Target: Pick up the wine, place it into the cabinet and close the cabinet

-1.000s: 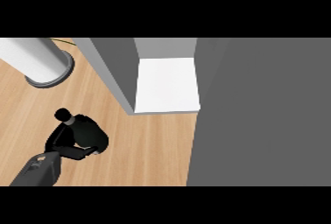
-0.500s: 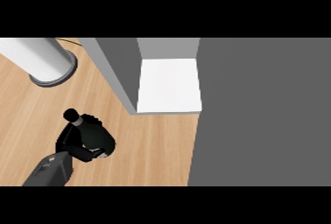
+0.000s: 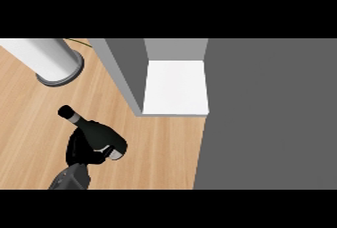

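Observation:
The wine bottle (image 3: 100, 133) is black and tilted, its neck (image 3: 68, 113) pointing up and left over the wooden counter (image 3: 39, 124). My left hand (image 3: 80, 152) is curled round the bottle's lower part and hides much of it; its grey forearm (image 3: 71, 178) comes in from the lower left. Up and to the right of the bottle, the grey cabinet (image 3: 121, 73) stands open, showing a white shelf (image 3: 175, 87) inside. The bottle is outside the cabinet, below and left of its opening. My right hand does not show.
A white cylinder on a grey round base (image 3: 47, 60) stands at the upper left of the counter. A large flat grey panel (image 3: 270, 116) fills the right side of the view, beside the cabinet's opening.
My left hand has moved a little to the right, towards the cabinet, with the bottle in it. The bottle now tilts more, and more of its body shows.

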